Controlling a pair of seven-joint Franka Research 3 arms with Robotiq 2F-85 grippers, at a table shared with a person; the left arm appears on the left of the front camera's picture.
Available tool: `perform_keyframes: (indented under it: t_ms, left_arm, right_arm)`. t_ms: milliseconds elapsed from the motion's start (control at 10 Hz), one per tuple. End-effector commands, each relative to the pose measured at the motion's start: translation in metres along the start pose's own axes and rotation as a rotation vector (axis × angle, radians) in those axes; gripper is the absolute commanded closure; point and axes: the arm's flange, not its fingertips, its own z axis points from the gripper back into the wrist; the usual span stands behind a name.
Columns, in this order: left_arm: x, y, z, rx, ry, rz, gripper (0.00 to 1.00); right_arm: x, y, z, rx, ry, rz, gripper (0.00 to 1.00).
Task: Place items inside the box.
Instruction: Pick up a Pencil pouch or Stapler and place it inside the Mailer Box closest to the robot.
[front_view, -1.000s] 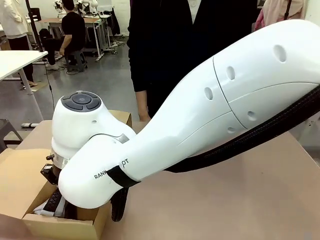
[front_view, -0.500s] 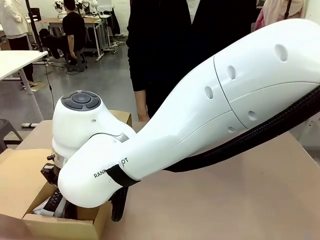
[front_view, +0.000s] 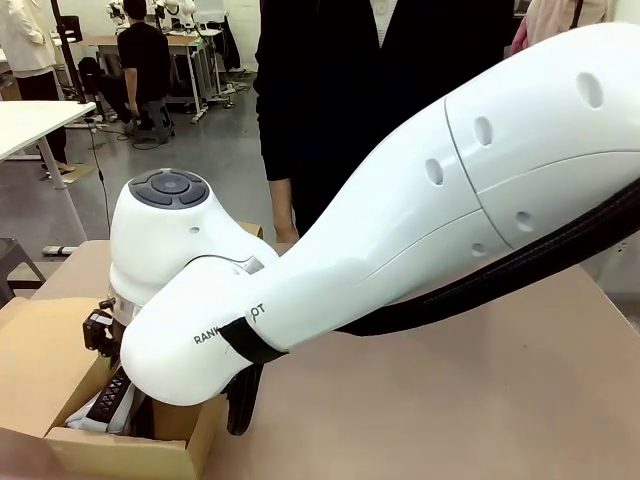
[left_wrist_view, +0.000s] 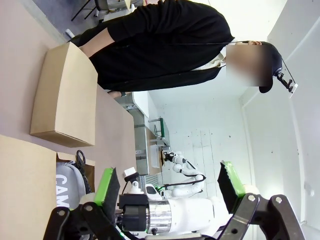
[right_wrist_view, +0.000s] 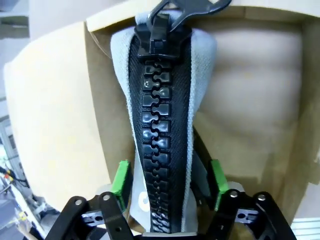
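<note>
at lower left of the front view, an open cardboard box (front_view: 130, 455) on the table (front_view: 450, 400), with the grey zip case (front_view: 112, 398) lying inside, under the wrist of the right arm (front_view: 400, 240) slanting down from upper right. in the right wrist view, right gripper (right_wrist_view: 168, 180) at the bottom edge, green pads (right_wrist_view: 120, 177) close on either side of the case and its chunky black zipper (right_wrist_view: 160, 130); open, not clamped. in the left wrist view, left gripper (left_wrist_view: 169, 185) spread wide open at the bottom, "cam" lettering of the case at lower left, a box flap (left_wrist_view: 65, 100) at upper left, a person in black (left_wrist_view: 160, 45) sideways across the top.
</note>
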Motion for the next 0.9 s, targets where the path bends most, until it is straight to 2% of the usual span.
perform_keyframes:
  t_ms: [0, 200, 300, 600, 700, 800]
  left_arm:
    - [-0.005, 0.000, -0.002, -0.020, -0.008, -0.016, 0.00]
    - [-0.005, 0.000, -0.002, -0.020, -0.008, -0.016, 0.00]
    - [-0.005, 0.000, -0.002, -0.020, -0.008, -0.016, 0.00]
    - [-0.005, 0.000, -0.002, -0.020, -0.008, -0.016, 0.00]
    - [-0.005, 0.000, -0.002, -0.020, -0.008, -0.016, 0.00]
    - [-0.005, 0.000, -0.002, -0.020, -0.008, -0.016, 0.00]
  right_arm:
    - [0.003, -0.018, 0.020, 0.014, 0.027, 0.028, 0.00]
    - [0.010, -0.043, 0.066, 0.110, 0.077, 0.031, 0.00]
    - [0.014, -0.068, 0.097, 0.187, 0.092, 0.024, 0.00]
    - [0.027, -0.174, 0.178, 0.417, 0.151, 0.039, 0.00]
    - [0.029, -0.204, 0.190, 0.516, 0.153, 0.019, 0.00]
    - [0.024, -0.205, 0.181, 0.593, 0.001, -0.219, 0.00]
